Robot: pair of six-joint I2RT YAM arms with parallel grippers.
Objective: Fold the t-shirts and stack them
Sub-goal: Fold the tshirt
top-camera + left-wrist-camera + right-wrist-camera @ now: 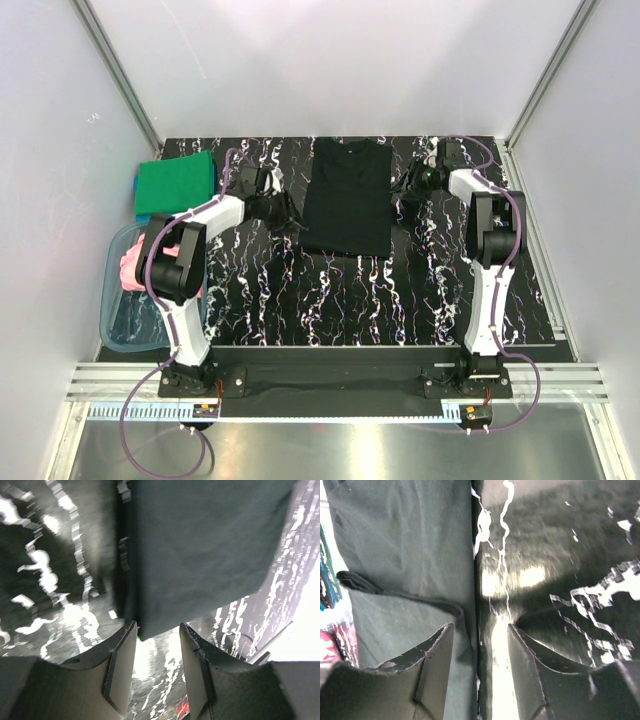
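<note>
- The black t-shirt (347,195) lies flat in the middle of the table, toward the far edge, neck pointing away from the arms. Its sides appear folded in, so it makes a long narrow rectangle; judging by that, the crosswise fold is not yet made
- The green t-shirt (176,183) sits folded at the far left corner, and a blue t-shirt (138,203) shows as a strip under its right and near edges; these two look finished and stacked
- The pink t-shirt (132,265) is bunched up, unfolded, inside the clear blue-tinted tub (115,335) at the left edge, so it looks like work left to do
- The left gripper (157,627) is low at the black shirt's near left corner, jaws spread, nothing between them; the cloth's corner is just ahead of the fingertips
- The right gripper (480,627) is at the shirt's right edge, jaws spread and straddling that edge, one finger over cloth, one over bare table; it pinches nothing
- The table (300,300) is glossy black with white marble-like veins, throwing bright glare in the wrist views
- Plain white walls (330,60) enclose the table on three sides, with metal frame posts in the far corners and a metal rail (330,380) along the near edge, by the arm bases
</note>
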